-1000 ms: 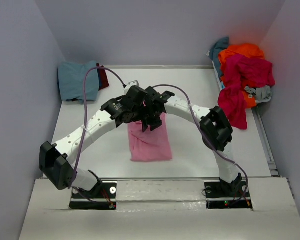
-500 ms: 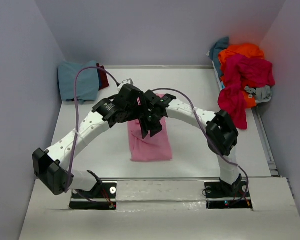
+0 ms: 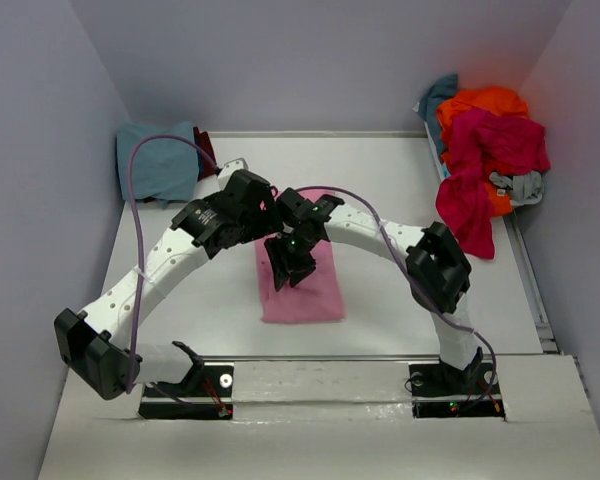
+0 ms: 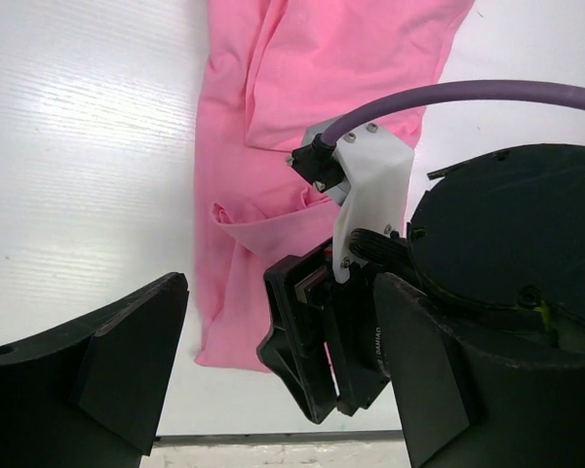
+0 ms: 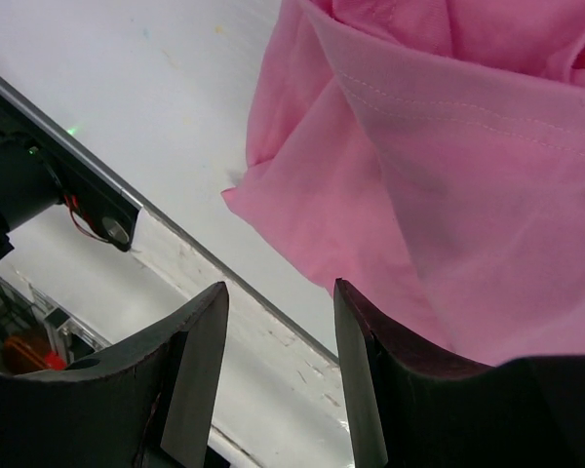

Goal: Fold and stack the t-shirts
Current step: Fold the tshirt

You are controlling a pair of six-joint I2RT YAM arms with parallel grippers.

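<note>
Our left claw (image 4: 278, 331) wide, our right claw (image 5: 280, 322) narrower, both empty above the pink t-shirt (image 4: 263, 127); only overhead, the t-shirt heap (image 3: 485, 140).

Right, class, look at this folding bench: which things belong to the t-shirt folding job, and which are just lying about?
Belongs to the job:
pink t-shirt, in the middle
blue t-shirt, folded, far left
heap of t-shirts, unfolded, far right

Just there:
purple cable
table

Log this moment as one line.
left gripper: open, over pink t-shirt | right gripper: open, close over it | teal-blue shirt: far left | unfolded pile: far right
</note>
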